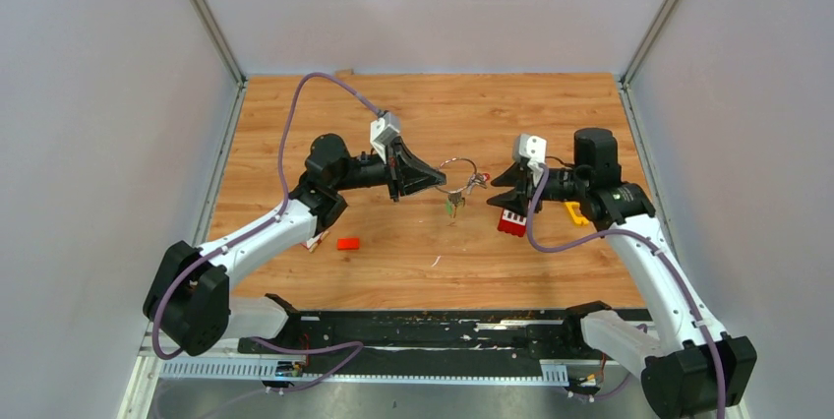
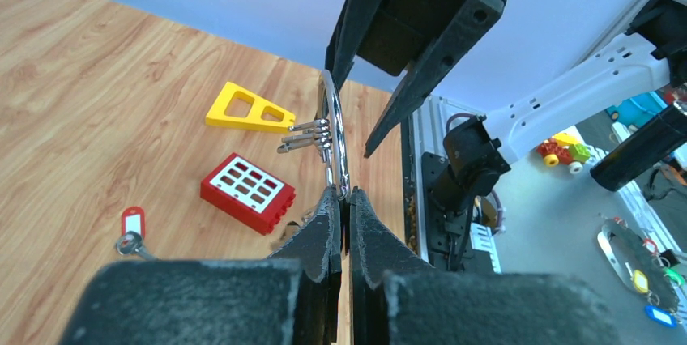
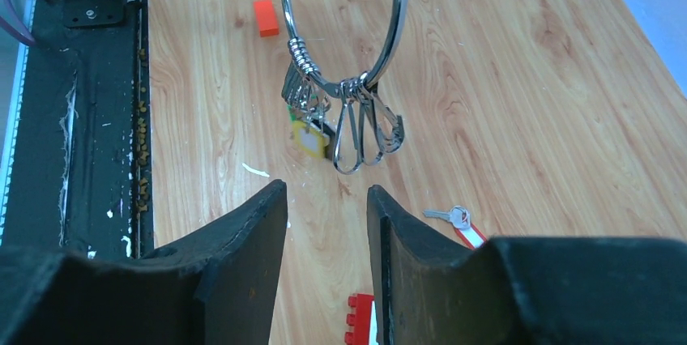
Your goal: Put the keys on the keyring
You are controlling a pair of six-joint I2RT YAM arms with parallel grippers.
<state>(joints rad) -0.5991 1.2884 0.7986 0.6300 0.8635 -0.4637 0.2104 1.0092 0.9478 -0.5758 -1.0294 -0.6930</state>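
Note:
My left gripper [image 1: 433,181] is shut on the keyring [image 1: 458,172] and holds this silver wire ring upright above the table; the left wrist view shows the jaws [image 2: 347,199] clamped on its lower edge [image 2: 334,130]. Several keys with yellow and green heads [image 3: 308,136] and silver clips [image 3: 369,130] hang from the ring [image 3: 397,21]. My right gripper [image 1: 497,182] is open and empty just right of the ring, its fingertips [image 3: 326,193] short of the clips. A loose silver key with a red tag [image 3: 462,222] lies on the table [image 2: 132,227].
A red block with white squares [image 1: 511,220] and a yellow plastic piece [image 1: 575,212] lie under the right arm. A small red block [image 1: 348,243] lies near the left arm. A black rail [image 1: 433,326] runs along the near edge.

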